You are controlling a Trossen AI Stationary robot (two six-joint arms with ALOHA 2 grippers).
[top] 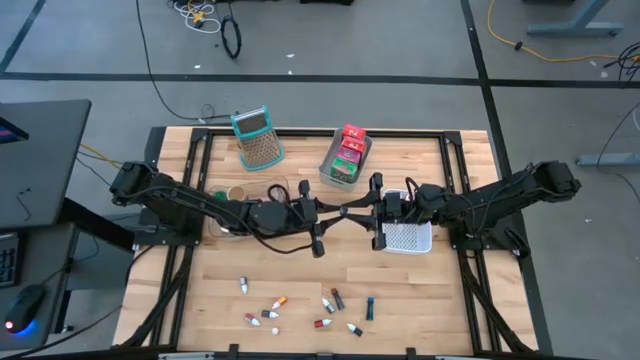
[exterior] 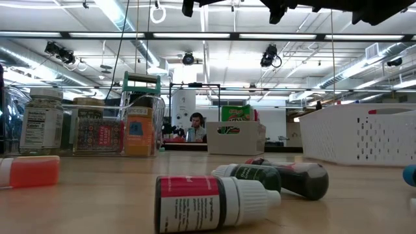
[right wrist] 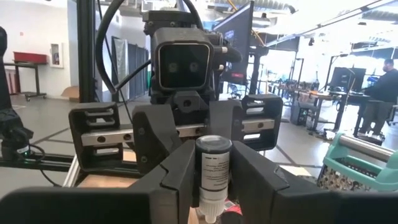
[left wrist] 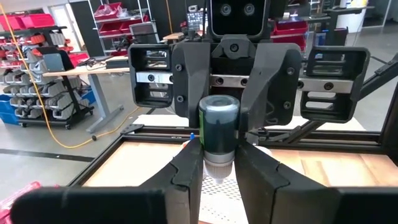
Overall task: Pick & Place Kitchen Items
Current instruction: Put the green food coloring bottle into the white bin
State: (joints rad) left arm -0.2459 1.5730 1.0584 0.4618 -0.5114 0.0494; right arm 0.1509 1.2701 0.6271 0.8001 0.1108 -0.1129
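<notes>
Meeting above the middle of the surface (top: 450, 300), the left gripper (top: 322, 213) and right gripper (top: 375, 212) face each other nose to nose with one small bottle (left wrist: 219, 127) between them, which reads as a hand-over in mid-air. Both wrist views show dark fingers pressed against either side of the bottle, so both sets of jaws look clenched on it; which arm carries the weight cannot be told. The meeting point lies just beside the white basket (top: 408, 238) on the right arm's side, probably because the bottle is bound for it and the right arm reaches it more easily. The bottle's long axis stands upright, across the line of the two arms, with its pale nozzle end pointing down and its dark end up. Holding it crosswise leaves each gripper its own stretch of the body to pinch. More tiny bottles (top: 300, 310) lie loose on their sides near the front edge, well apart from the arms, not yet gathered.
</notes>
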